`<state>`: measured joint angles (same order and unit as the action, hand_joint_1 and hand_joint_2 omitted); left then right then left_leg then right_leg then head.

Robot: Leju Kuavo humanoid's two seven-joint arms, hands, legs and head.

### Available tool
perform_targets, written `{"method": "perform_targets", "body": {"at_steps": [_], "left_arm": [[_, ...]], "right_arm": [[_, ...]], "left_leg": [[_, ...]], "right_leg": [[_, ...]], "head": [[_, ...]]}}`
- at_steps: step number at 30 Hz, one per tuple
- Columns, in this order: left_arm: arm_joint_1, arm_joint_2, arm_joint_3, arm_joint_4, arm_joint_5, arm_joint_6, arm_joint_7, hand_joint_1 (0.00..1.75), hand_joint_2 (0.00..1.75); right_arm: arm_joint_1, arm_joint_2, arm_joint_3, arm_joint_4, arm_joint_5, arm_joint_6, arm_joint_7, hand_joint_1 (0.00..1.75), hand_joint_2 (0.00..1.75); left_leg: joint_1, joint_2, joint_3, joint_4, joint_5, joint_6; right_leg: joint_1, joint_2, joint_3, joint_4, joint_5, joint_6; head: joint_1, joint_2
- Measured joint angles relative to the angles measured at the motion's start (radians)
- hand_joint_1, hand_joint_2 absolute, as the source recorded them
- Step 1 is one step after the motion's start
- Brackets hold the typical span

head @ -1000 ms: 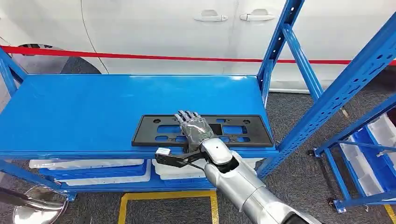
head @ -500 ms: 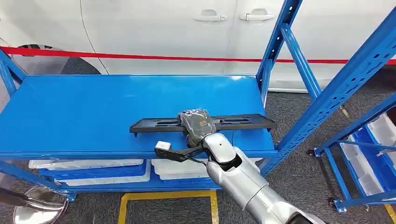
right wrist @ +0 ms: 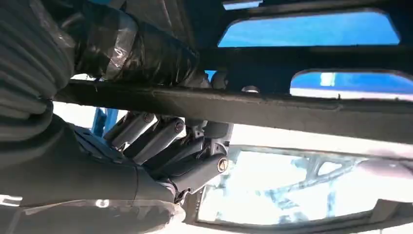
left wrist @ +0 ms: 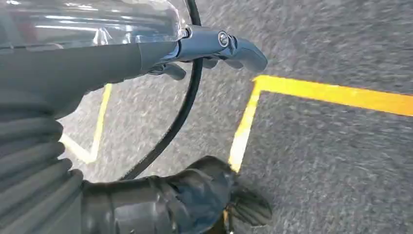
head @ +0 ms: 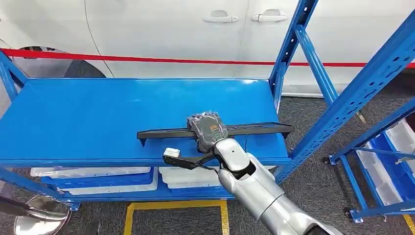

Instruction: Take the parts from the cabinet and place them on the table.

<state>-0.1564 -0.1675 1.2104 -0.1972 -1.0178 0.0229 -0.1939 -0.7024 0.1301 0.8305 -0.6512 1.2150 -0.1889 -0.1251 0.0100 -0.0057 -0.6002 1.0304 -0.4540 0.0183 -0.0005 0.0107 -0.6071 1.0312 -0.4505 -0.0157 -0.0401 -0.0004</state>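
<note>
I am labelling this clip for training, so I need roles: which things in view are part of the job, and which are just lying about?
Part of the job:
- black plastic panel, lifted off the shelf
- right hand gripping it at the middle
- blue shelf of the cabinet

Just lying about:
- white car behind
- red barrier tape
- white trays on the lower level
- yellow floor line

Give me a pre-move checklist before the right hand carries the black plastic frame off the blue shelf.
1. Grip: right hand holds the black plastic frame near its middle, fingers wrapped on the edge rail: ok.
2. Frame lifted off the blue shelf: appears raised and tilted: ok.
3. Clearance to the blue upright at the frame's right end: close, cannot tell.
4. Left hand hangs over the floor: ok.
5. Table to place on: cannot tell.
</note>
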Motion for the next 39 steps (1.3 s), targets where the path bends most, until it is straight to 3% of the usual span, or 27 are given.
{"method": "perform_targets", "body": {"at_steps": [3,15,16,17,18,24,29,39], "left_arm": [[-0.001,-0.004,-0.013,0.0,-0.002,-0.061,-0.069,0.0,1.75],[-0.002,-0.008,-0.019,0.0,0.016,-0.103,-0.086,0.0,1.75],[-0.002,-0.008,-0.019,0.0,0.028,-0.115,-0.083,0.0,0.0],[-0.002,-0.008,-0.017,0.0,0.037,-0.119,-0.08,0.0,0.0],[-0.001,-0.008,-0.014,0.0,0.043,-0.122,-0.079,0.0,1.75],[0.001,-0.008,-0.011,0.0,0.045,-0.108,-0.076,0.0,1.75],[0.0,-0.007,-0.01,0.0,0.042,-0.1,-0.069,0.0,1.75],[-0.011,-0.007,-0.01,0.0,0.03,-0.075,-0.071,0.0,1.75]], "right_arm": [[0.026,-0.021,-0.001,-0.038,0.031,-0.039,0.016,1.75,1.75],[0.066,-0.059,-0.013,-0.129,0.09,-0.081,0.036,1.75,1.75],[0.071,-0.064,-0.021,-0.154,0.106,-0.088,0.039,1.75,1.75],[0.077,-0.071,-0.031,-0.197,0.116,-0.091,0.042,1.75,1.75],[0.082,-0.078,-0.04,-0.234,0.121,-0.091,0.044,1.75,1.75],[0.127,-0.115,-0.106,-0.502,0.082,-0.054,0.001,1.75,1.75],[0.151,-0.148,-0.108,-0.667,0.077,-0.051,-0.014,1.75,1.75],[0.17,-0.196,-0.106,-0.861,0.07,-0.056,-0.024,1.75,1.75]], "left_leg": [[0.0,0.0,0.0,0.0,0.0,0.0],[0.0,0.0,-0.001,0.0,0.0,0.0],[0.0,0.0,-0.001,0.0,0.0,0.0],[0.0,0.0,-0.001,0.0,0.0,0.0],[0.0,0.0,-0.001,0.0,0.0,0.0],[0.0,0.0,-0.001,0.0,-0.001,0.001],[0.0,0.0,-0.001,0.0,-0.001,0.001],[0.0,0.0,-0.001,0.0,-0.001,0.001]], "right_leg": [[0.0,-0.001,0.0,0.0,0.0,0.0],[0.0,0.0,-0.001,0.0,0.0,0.0],[0.0,0.0,-0.001,0.0,0.0,0.0],[0.0,0.0,-0.001,0.0,0.0,0.0],[0.0,0.001,-0.001,0.0,0.0,0.0],[0.0,0.0,-0.001,0.0,0.0,0.001],[0.0,0.0,-0.001,0.0,0.0,0.001],[0.0,0.0,-0.001,0.0,0.0,0.001]], "head": [[0.0,0.0],[0.0,0.0],[0.0,0.0],[0.0,0.0],[0.0,0.0],[0.0,0.0],[0.0,0.0],[0.0,0.0]]}}
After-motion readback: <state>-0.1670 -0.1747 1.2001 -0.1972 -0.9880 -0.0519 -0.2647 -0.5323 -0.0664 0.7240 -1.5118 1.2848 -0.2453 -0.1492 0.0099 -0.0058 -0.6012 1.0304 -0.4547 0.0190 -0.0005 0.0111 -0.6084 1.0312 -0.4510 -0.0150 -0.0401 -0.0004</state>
